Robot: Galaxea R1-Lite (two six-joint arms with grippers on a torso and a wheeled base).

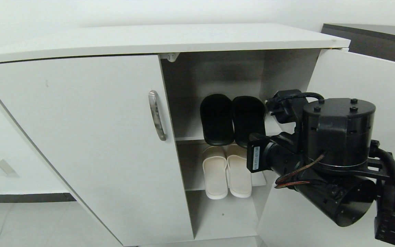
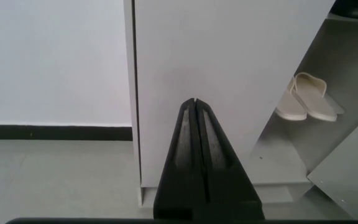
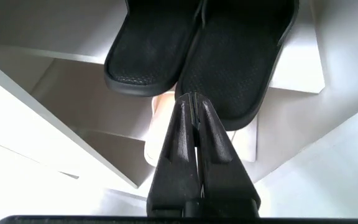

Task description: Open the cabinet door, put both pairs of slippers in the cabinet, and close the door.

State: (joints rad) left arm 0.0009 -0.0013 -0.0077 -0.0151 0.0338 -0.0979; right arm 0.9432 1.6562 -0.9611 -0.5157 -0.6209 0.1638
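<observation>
White wall point(image 1: 29, 17) and pale grey floor point(image 1: 29, 223) meet at a dark baseboard point(image 1: 22, 197) behind a white cabinet point(image 1: 163, 37), which stands on the floor against the wall. Its left door point(image 1: 81, 137) is closed, while the right door point(image 1: 362, 79) is swung wide open, leaving that half of the inside in view. The black right arm point(image 1: 334, 144) sits in front of the open door, its wrist toward the opening.

Inside, the black slippers point(image 1: 231, 118) lie side by side on the upper shelf point(image 1: 187, 138), touching each other, with their near ends jutting a little over the shelf's front edge. The white slippers point(image 1: 226, 171) lie side by side on the shelf below point(image 1: 194, 185), directly beneath the black pair, and also overhang the edge slightly.

The right tool point(image 3: 194, 102) is closed with its fingers pressed together and nothing between them; it points at the near end of one black slipper, and whether it touches the sole cannot be told. The left tool point(image 2: 194, 102) is likewise closed and empty, low down, facing the closed left door and apart from it. A slim metal handle point(image 1: 157, 115) stands upright near the left door's inner edge.
</observation>
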